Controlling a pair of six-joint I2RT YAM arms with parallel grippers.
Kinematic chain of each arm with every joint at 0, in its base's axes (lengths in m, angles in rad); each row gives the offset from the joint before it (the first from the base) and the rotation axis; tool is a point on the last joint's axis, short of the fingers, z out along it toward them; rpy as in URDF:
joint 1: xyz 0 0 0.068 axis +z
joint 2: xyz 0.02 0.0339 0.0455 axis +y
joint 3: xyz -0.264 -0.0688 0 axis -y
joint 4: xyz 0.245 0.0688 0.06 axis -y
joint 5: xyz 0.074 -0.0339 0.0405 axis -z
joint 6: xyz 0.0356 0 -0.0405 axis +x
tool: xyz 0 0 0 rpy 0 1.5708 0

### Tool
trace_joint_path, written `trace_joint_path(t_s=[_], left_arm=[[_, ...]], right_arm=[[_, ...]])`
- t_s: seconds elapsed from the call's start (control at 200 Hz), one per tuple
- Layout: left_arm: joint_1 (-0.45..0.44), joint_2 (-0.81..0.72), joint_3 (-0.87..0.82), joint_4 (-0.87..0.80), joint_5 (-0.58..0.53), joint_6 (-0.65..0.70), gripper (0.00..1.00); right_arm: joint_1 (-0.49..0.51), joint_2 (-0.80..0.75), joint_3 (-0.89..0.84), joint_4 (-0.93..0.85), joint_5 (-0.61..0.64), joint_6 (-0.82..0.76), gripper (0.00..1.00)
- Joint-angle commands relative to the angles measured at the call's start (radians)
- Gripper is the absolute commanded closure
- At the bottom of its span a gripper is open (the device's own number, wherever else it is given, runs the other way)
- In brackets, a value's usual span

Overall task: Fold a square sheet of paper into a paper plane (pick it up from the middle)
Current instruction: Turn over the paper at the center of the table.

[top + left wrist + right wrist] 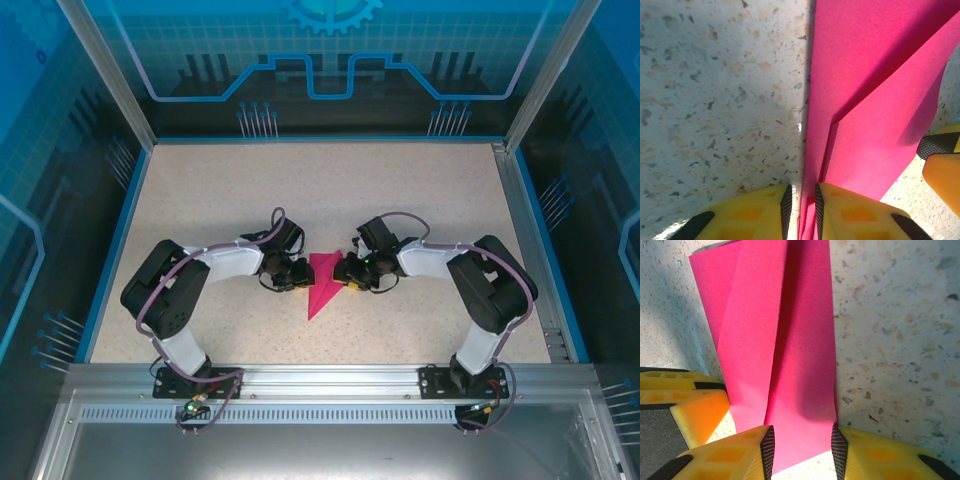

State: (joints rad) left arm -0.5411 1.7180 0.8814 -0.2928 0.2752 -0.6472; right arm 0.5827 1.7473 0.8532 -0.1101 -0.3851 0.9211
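The left end effector (803,195) straddles the paper plane (865,90). The right end effector (803,442) sits half open around it. Probably mid-fold; next, press flat.

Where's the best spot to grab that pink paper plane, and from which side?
Probably a long side edge near the wide end of the paper plane, coming in low from the side. It lies flat on the table, but its folded flaps lift slightly, offering a lip.

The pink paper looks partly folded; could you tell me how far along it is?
Done: the paper is already folded into a narrow pointed shape. In hand: the left end effector sits part open around its edge; the right end effector straddles it. Left: probably the wing folds.
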Motion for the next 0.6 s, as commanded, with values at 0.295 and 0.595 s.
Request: trace_joint_path(t_s=[0.295, 0.595], left_arm=[[-0.031, 0.053, -0.001, 0.023, 0.004, 0.015, 0.76], [-0.031, 0.048, -0.002, 0.023, 0.002, 0.014, 0.77]], right_arm=[[0.029, 0.004, 0.02, 0.096, -0.038, 0.008, 0.58], [-0.011, 0.03, 0.051, 0.136, -0.07, 0.001, 0.56]])
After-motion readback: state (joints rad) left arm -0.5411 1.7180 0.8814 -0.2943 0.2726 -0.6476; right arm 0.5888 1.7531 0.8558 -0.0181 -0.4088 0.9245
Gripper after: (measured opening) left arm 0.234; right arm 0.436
